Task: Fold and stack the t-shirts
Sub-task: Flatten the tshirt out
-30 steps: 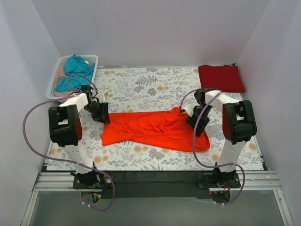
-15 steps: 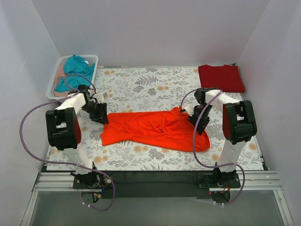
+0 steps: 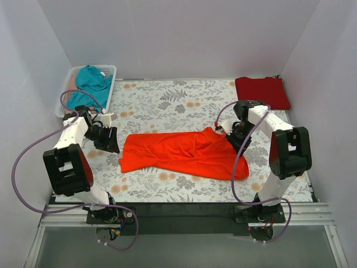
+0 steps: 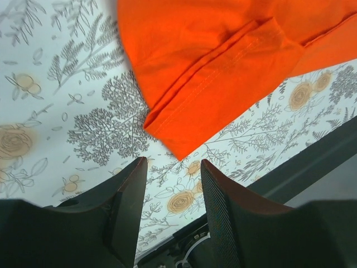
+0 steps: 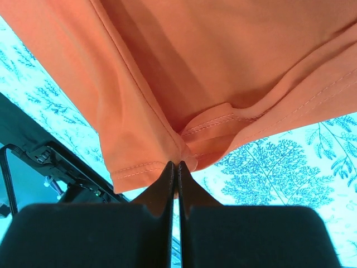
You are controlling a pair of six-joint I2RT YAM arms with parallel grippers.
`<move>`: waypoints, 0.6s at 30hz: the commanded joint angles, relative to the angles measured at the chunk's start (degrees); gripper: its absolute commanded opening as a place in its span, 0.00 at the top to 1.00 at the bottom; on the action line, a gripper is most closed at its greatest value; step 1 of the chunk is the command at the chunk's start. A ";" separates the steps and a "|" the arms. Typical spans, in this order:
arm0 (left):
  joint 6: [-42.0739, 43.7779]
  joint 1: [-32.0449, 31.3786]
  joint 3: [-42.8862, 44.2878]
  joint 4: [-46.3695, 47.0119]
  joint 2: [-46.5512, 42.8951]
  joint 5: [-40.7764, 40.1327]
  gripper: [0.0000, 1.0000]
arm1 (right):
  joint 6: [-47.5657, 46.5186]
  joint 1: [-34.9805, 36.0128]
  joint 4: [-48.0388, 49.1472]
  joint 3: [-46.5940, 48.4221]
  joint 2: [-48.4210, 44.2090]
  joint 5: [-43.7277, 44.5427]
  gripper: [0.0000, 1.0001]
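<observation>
The orange-red t-shirt (image 3: pixel 184 153) lay rumpled lengthwise across the middle of the flowered table (image 3: pixel 167 100), not yet folded, while the crimson t-shirt (image 3: pixel 262 92) sat as a neat square in the far right corner. The right gripper (image 5: pixel 177 164) had its fingers pressed tight together at the shirt's right edge, and from its own camera they looked to have nipped a fold of the hem. The left gripper (image 4: pixel 173 162) stood with its fingers spread just off the shirt's left end, a hemmed corner lying in front of the gap but not touching either finger.

To my eye the step in hand was getting both ends caught so the cloth could be drawn flat. The left arm would do best to slide forward low over the table and close on that corner through both layers (a shallow bite on one hem would likely slip). Then both should pull apart evenly, away from the basket (image 3: pixel 66 92).
</observation>
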 commanded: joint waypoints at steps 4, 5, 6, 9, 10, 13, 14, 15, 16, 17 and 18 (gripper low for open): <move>3.79 0.86 -5.85 2.31 -2.33 -3.43 0.57 | 0.59 -0.07 -2.80 0.64 -4.75 -2.57 0.99; 3.79 0.86 -6.03 2.92 -1.80 -3.17 0.57 | 0.68 0.01 -2.89 0.11 -4.93 -2.92 0.99; 3.53 0.86 -6.20 4.32 -1.36 -2.99 0.57 | 0.77 0.01 -2.97 -0.07 -5.45 -3.01 0.99; 2.22 0.86 -5.59 6.26 1.45 -1.06 0.57 | 1.20 -0.07 -2.89 -0.95 -5.89 -3.54 0.99; 1.86 0.86 -4.98 6.53 3.46 -0.54 0.58 | 1.29 0.01 -2.89 -1.12 -5.90 -3.63 0.99; 0.63 0.86 -3.84 7.05 7.16 1.14 0.58 | 1.56 0.01 -2.89 -1.21 -6.25 -3.98 0.99; 0.37 0.86 -3.57 7.41 7.87 1.14 0.58 | 1.56 0.01 -2.89 -1.21 -6.25 -4.07 0.99; 0.28 0.95 -3.57 8.10 8.83 1.05 0.58 | 1.56 -0.07 -2.80 -1.12 -6.42 -4.07 0.99; 0.02 0.86 -3.48 8.29 9.36 0.88 0.58 | 1.64 0.01 -2.89 -1.12 -6.42 -4.07 0.99; 0.10 0.86 -3.48 8.72 9.81 0.70 0.58 | 1.73 0.01 -2.89 -1.04 -6.51 -4.16 0.99; 0.10 0.86 -3.57 8.90 10.68 0.35 0.58 | 1.91 0.01 -2.89 -0.69 -6.42 -4.16 0.99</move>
